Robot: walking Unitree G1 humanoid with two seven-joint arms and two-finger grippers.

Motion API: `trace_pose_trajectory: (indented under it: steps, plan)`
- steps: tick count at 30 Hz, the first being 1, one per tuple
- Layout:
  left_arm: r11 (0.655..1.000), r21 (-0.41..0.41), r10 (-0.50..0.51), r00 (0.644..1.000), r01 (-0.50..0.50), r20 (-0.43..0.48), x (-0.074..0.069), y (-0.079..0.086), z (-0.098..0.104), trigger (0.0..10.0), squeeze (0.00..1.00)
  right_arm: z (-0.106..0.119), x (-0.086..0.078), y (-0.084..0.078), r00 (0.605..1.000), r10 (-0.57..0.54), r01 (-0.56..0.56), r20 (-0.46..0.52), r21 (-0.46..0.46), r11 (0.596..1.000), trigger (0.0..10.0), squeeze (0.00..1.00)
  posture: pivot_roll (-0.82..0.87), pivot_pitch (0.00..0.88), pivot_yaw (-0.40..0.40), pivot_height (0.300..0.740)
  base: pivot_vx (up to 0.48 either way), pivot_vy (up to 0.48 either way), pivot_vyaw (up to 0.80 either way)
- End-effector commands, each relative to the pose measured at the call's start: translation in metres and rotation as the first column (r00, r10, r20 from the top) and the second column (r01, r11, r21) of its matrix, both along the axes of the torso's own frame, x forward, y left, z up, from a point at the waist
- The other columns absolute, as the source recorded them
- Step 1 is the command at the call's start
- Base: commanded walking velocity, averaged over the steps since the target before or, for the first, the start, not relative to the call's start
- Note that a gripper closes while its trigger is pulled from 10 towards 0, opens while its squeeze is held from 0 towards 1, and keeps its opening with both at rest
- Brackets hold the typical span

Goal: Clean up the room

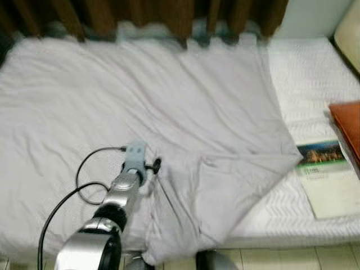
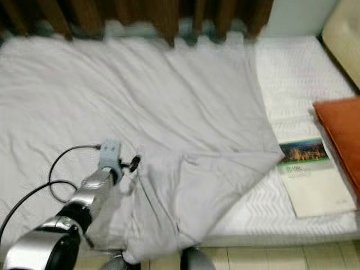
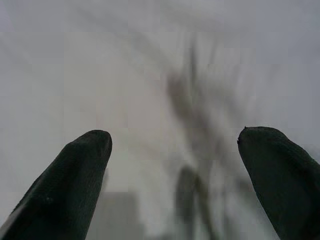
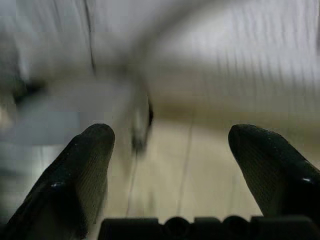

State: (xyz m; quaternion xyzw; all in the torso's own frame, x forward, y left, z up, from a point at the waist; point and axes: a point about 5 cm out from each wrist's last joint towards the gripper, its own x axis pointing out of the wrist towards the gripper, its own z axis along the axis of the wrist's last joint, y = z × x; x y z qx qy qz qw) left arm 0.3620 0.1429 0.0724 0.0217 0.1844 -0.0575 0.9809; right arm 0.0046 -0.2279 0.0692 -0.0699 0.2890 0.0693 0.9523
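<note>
A pale grey duvet (image 1: 140, 101) lies rumpled over the bed, with one corner folded back (image 1: 225, 191) near the front edge. My left arm (image 1: 121, 197) reaches out over the duvet's front part. In the left wrist view my left gripper (image 3: 175, 145) is open, its fingers (image 3: 75, 175) wide apart just above the grey cloth and holding nothing. My right gripper (image 4: 170, 135) is open too, hanging low with a blurred floor and the bed's side beyond it.
Bare white mattress (image 1: 315, 73) shows on the right. A booklet (image 1: 326, 180) lies there beside an orange cushion (image 1: 349, 126). A cream headboard stands at the bed's right end. Brown curtains (image 1: 140, 14) hang behind the bed. Tiled floor (image 1: 281, 259) runs along the front.
</note>
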Motion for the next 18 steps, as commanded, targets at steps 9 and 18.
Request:
trace_pose_trajectory:
  steps: [9,18]
  plan:
    - [0.953,-0.294,0.104,0.989,-0.069,0.106,0.009,0.007,0.019,10.0,0.0,0.042,-0.036,0.018,0.998,-0.018,0.019,-0.062,0.015,1.0,10.0,0.0,-0.45,0.724,-0.044,0.74,0.0,0.0,0.0]
    - [0.868,-0.496,0.132,0.952,0.023,0.275,0.014,0.0,0.042,10.0,0.0,0.047,-0.047,0.025,0.998,-0.014,0.015,-0.064,0.017,1.0,10.0,0.0,-0.45,0.733,-0.018,0.74,0.0,0.0,0.0]
